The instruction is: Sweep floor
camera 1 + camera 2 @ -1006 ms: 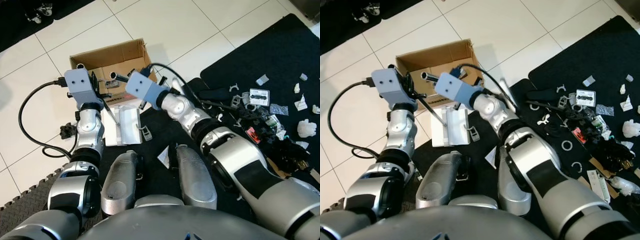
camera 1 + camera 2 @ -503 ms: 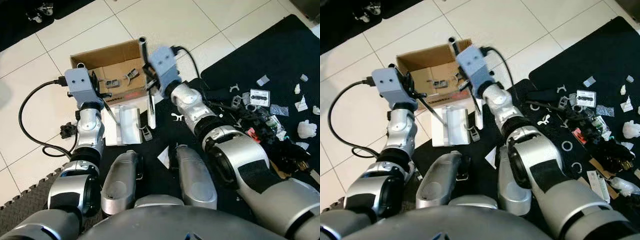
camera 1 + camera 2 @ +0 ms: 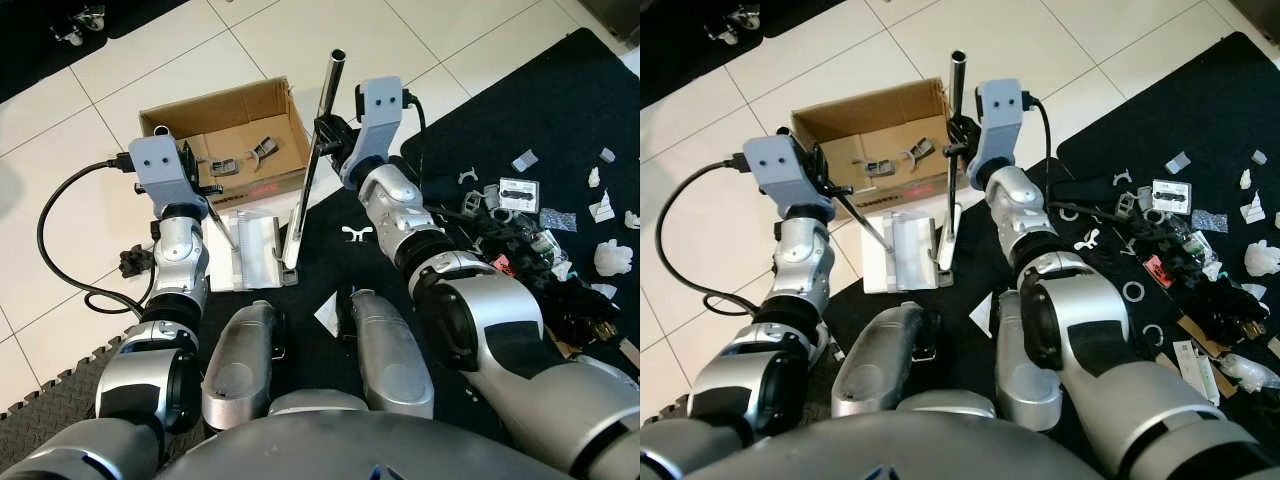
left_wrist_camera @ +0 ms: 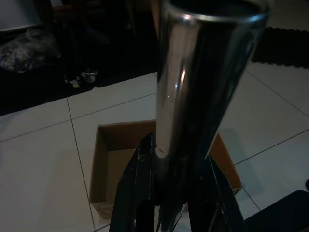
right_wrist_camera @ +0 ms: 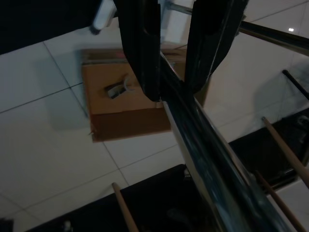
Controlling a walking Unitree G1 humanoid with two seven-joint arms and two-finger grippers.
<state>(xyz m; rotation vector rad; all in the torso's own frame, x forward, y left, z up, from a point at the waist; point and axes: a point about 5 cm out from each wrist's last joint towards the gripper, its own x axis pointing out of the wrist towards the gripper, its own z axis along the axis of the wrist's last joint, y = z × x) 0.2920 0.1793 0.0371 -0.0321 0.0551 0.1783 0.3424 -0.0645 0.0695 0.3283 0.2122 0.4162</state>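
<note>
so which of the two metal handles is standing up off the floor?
The long silver tube gripped by the right gripper, rising past the cardboard box. The dustpan handle in the left gripper runs low toward the white dustpan.

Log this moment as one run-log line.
right gripper: shut on broom pole | left gripper: shut on dustpan handle | box: holds scraps

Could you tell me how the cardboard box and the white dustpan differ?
The cardboard box is brown, tall-walled and holds small grey parts; the dustpan is white, low and ribbed. The box sits fully on white tiles; the dustpan lies at the black mat's edge. Both rest on the floor.
</note>
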